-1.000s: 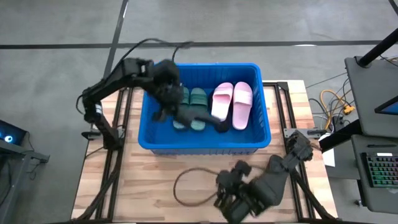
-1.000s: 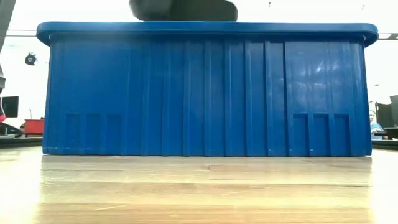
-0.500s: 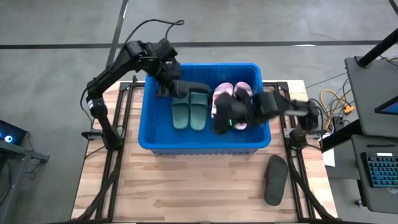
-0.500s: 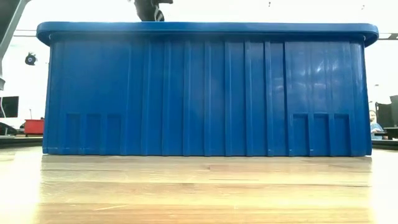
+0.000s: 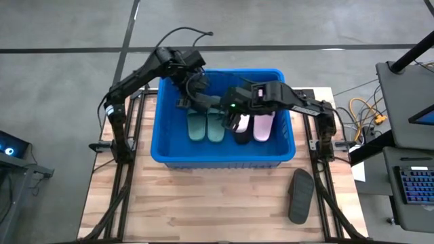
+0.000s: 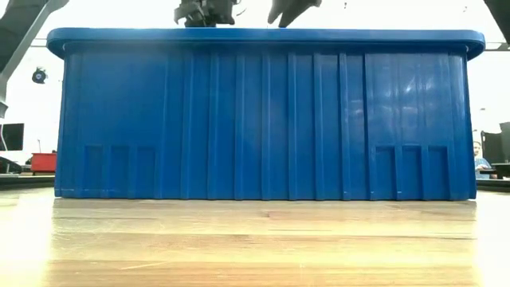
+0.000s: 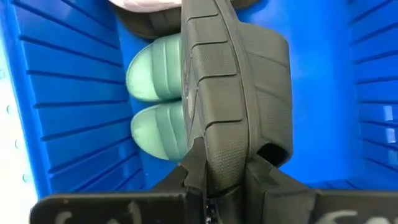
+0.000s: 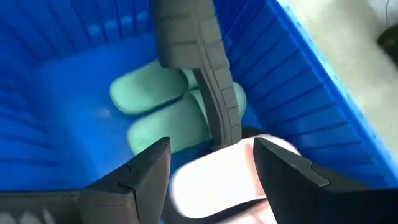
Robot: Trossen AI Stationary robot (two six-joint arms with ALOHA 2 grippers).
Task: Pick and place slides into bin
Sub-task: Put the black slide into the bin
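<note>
My left gripper [image 5: 201, 97] has swung over the large ribbed bright blue plastic bin [image 5: 163, 154], its fingers [image 7: 194, 163] pinching a charcoal rubber slide [image 7: 233, 93] on edge above the dark green pair [image 5: 206, 126]. My right gripper [image 5: 234, 110] has come back from the counter [image 5: 203, 203] and hovers over the pale pink slides [image 5: 263, 125], fingers [image 8: 281, 160] spread and empty. One more dark slide [image 5: 300, 196] lies on the counter, well apart from both hands, so it's next, I think.
</note>
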